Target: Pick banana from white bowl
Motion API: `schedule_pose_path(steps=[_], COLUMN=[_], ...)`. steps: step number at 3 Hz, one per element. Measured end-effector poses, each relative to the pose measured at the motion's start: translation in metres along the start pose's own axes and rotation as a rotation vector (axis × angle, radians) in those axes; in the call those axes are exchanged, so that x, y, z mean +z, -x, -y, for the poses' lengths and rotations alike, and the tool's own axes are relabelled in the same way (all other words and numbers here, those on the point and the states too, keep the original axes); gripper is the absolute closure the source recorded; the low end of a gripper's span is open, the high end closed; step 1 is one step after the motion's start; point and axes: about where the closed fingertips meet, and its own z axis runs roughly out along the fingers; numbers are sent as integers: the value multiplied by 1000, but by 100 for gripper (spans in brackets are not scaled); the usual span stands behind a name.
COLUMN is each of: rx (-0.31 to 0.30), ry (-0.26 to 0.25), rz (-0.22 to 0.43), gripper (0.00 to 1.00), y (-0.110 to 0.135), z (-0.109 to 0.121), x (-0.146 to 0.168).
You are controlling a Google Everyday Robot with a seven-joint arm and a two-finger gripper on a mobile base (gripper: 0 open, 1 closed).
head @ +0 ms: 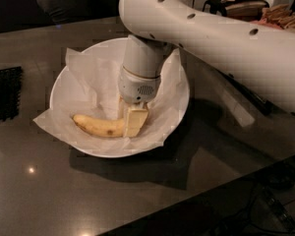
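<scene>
A: Where was the gripper (130, 124)?

B: Down inside the white bowl (182, 102), pointing straight down from the wrist, right at the banana's right end. It covered that end from this view.

A: Was it holding?

B: Couldn't tell. It was touching or straddling the tip, but whether it was clamped or loose didn't show.

A: And the banana (98, 127)?

B: It lay flat on the crinkled paper (83, 68) in the front half of the bowl. It was yellow with a few brown spots and curved, with its left tip pointing toward the bowl's left side. It wasn't lifted.

A: What about the paper?

B: It was white and lined the bowl. One corner stuck out over the left rim, one over the front right rim, and one stood up at the back left.

A: The arm?

B: The white arm (226, 48) came in from the upper right and crossed over the back right of the bowl. It had dark holes along its shell. The round wrist had a small grille facing the camera.

A: What was the surface?

B: A dark glossy table (49, 195), with the bowl left of centre and the arm's shadow falling to the bowl's right.

A: Anything else?

B: A black gridded mat (5, 92) sat at the left edge, well apart from the bowl. There was clutter at the back right, too dim to name.
</scene>
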Motion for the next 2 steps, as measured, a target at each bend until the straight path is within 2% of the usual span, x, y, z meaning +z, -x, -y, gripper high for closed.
schedule_pose_path(steps=[1, 2], rx=[13, 22], ry=[-5, -12], rz=[-23, -40], gripper=[81, 58], y=[-3, -5], z=[-1, -1], x=[-1, -2])
